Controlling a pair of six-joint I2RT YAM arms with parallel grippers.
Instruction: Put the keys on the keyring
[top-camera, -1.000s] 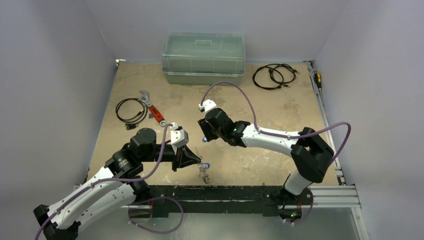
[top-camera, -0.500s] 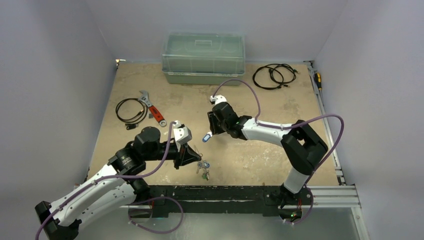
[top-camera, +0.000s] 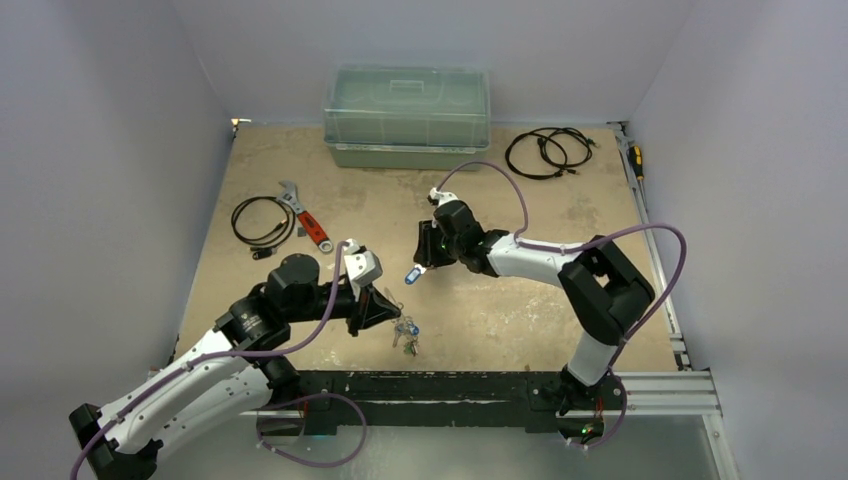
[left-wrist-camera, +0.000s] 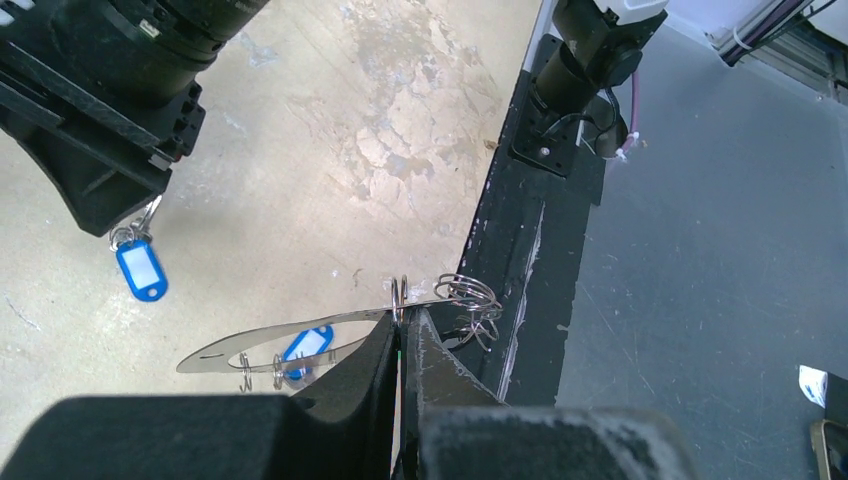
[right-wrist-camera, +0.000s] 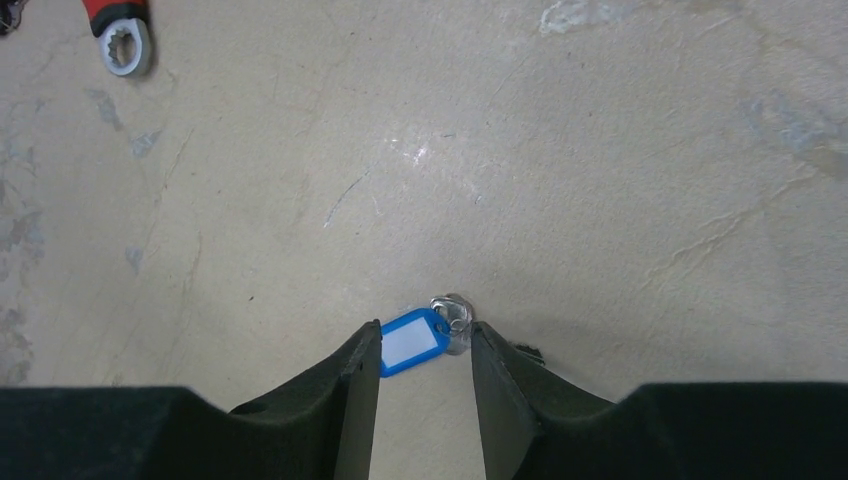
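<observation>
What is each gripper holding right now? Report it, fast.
Left gripper: shut on the keyring.
Right gripper: nothing yet, part open at the blue-tagged key.

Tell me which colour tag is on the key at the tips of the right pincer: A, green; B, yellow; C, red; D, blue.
D: the blue-tagged key lies on the table at the part-open right pincer in the left wrist view.

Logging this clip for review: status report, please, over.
Left gripper shut on keyring, tagged keys dangling from it. Right gripper part open at blue-tagged key, lying on the table. Gap between them unobstructed.
</observation>
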